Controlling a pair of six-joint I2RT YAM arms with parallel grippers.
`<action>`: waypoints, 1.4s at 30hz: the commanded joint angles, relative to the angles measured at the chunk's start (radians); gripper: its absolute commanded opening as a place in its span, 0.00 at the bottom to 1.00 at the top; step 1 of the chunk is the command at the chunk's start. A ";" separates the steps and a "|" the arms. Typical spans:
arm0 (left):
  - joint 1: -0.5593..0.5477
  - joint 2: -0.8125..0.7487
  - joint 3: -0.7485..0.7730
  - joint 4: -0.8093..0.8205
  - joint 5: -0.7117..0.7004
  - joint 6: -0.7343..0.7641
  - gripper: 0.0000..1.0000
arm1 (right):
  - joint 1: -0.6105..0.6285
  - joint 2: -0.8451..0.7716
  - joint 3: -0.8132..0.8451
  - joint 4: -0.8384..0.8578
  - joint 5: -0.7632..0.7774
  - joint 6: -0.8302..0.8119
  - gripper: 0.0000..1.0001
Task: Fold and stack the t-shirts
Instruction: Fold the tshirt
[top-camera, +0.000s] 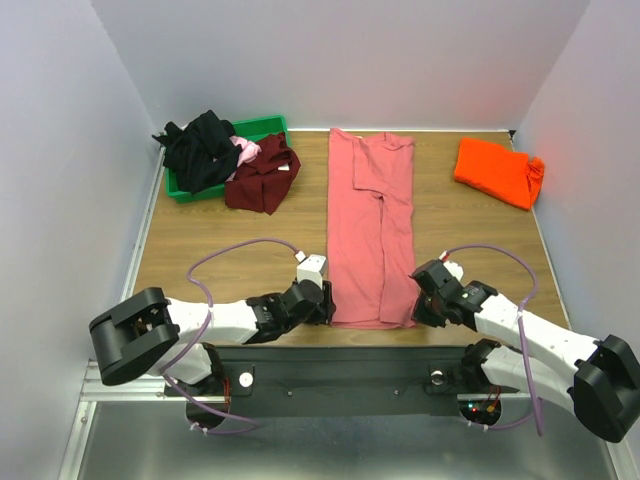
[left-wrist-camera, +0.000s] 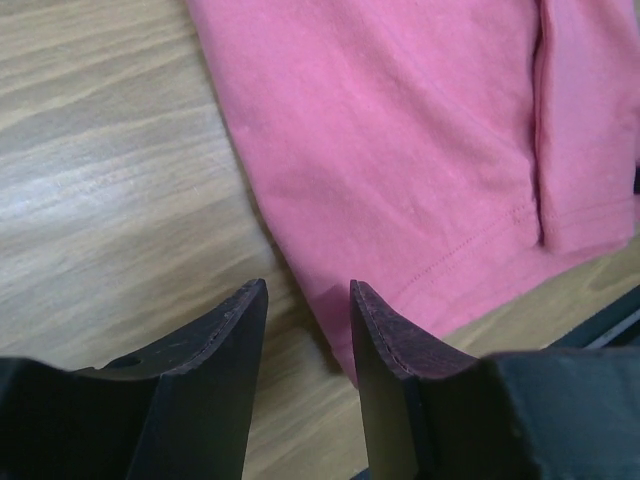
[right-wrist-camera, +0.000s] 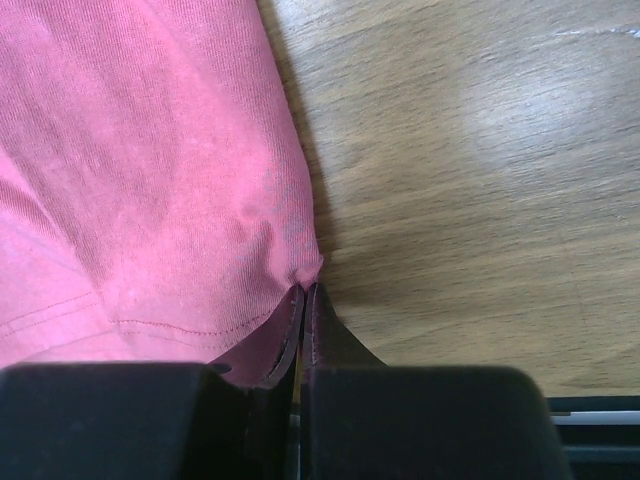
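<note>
A salmon-pink t-shirt (top-camera: 370, 220) lies folded into a long strip down the middle of the wooden table (top-camera: 220, 235). At its near left corner my left gripper (top-camera: 328, 303) stands open. In the left wrist view the shirt's hem corner (left-wrist-camera: 345, 345) sits in the gap of the gripper (left-wrist-camera: 305, 285), one finger over the cloth (left-wrist-camera: 420, 150) and one over bare wood. My right gripper (top-camera: 416, 308) is shut on the near right corner. The right wrist view shows the fabric (right-wrist-camera: 150, 170) puckered at the gripper's (right-wrist-camera: 305, 290) pinched tips. A bright orange t-shirt (top-camera: 497, 172) lies folded at the far right.
A green bin (top-camera: 262, 127) stands at the far left. A black t-shirt (top-camera: 200, 150) and a light pink one (top-camera: 245, 150) are heaped in it. A dark maroon t-shirt (top-camera: 262, 180) spills over its edge onto the table. White walls close in three sides.
</note>
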 joint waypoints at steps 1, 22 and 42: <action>-0.025 -0.046 -0.016 -0.023 -0.011 -0.033 0.50 | 0.007 -0.016 -0.012 0.031 -0.011 -0.014 0.00; -0.060 -0.003 -0.019 -0.046 0.019 -0.061 0.46 | 0.007 -0.025 -0.019 0.043 -0.021 -0.025 0.00; -0.067 0.045 -0.019 -0.005 0.036 -0.067 0.00 | 0.007 -0.089 -0.019 0.064 -0.018 -0.032 0.00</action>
